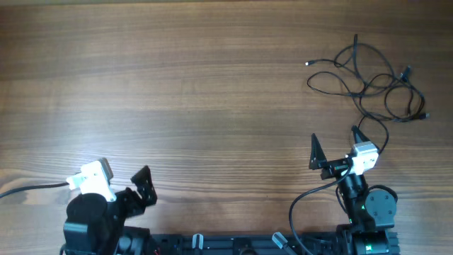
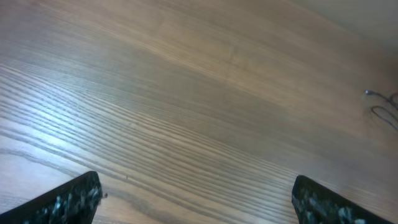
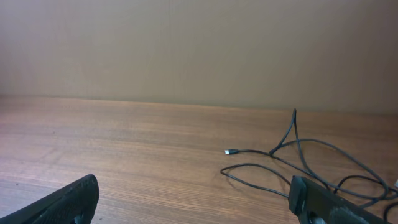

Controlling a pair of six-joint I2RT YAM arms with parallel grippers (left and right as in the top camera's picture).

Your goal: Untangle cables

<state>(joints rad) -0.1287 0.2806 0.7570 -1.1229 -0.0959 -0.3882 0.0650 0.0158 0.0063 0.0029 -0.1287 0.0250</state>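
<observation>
The cables (image 1: 368,81) are thin black wires in a loose tangle of loops at the far right of the wooden table, with small plug ends sticking out. They also show in the right wrist view (image 3: 298,158) ahead and to the right of the fingers, and at the right edge of the left wrist view (image 2: 384,107). My right gripper (image 1: 334,149) is open and empty, just short of the tangle. My left gripper (image 1: 134,185) is open and empty at the near left, far from the cables.
The wooden table (image 1: 177,85) fills the view. A thicker black arm cable (image 1: 301,205) loops beside the right arm base, and another (image 1: 28,188) runs off the left edge. A plain wall (image 3: 199,43) stands behind the table.
</observation>
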